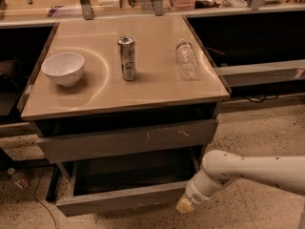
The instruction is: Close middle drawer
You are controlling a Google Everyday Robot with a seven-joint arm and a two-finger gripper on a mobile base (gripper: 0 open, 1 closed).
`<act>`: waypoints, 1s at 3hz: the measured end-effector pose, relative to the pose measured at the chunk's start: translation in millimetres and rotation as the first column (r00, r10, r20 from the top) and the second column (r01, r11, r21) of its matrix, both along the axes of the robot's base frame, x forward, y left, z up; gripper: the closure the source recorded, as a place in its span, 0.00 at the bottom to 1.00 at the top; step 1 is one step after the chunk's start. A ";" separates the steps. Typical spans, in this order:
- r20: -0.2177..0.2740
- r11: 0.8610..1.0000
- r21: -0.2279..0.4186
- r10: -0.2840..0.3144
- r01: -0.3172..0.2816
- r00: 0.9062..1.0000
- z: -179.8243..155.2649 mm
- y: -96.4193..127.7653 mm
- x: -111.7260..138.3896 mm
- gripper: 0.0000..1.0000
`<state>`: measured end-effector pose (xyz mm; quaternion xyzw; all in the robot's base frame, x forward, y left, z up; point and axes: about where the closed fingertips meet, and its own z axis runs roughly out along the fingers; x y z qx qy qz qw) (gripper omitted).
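Note:
The middle drawer [119, 199] is pulled out well beyond the table's front. Its plain grey front panel faces me and its dark, shallow tray [133, 173] lies open. Above it sits another grey drawer front [128, 140] with small white scratch marks, standing only a little proud of the table. My gripper [185, 205] is at the end of the white arm [248, 171], which comes in from the right. It is low, right at the right end of the middle drawer's front panel.
On the tan tabletop [157, 89] stand a white bowl [63, 68], a metal can [127, 57] and a clear plastic bottle [186, 58] lying down. Dark shelving flanks the table on both sides. Speckled floor [257, 128] lies to the right, cables at lower left.

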<state>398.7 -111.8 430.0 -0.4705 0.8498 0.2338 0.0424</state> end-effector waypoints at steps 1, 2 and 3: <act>0.018 1.000 -0.027 0.009 -0.008 1.000 -6.5 -3.1 17.3 1.00; 0.027 0.998 -0.055 0.016 -0.014 1.000 -15.9 -5.5 32.3 1.00; 0.041 0.997 -0.075 0.022 -0.019 0.999 -18.4 -4.3 46.7 1.00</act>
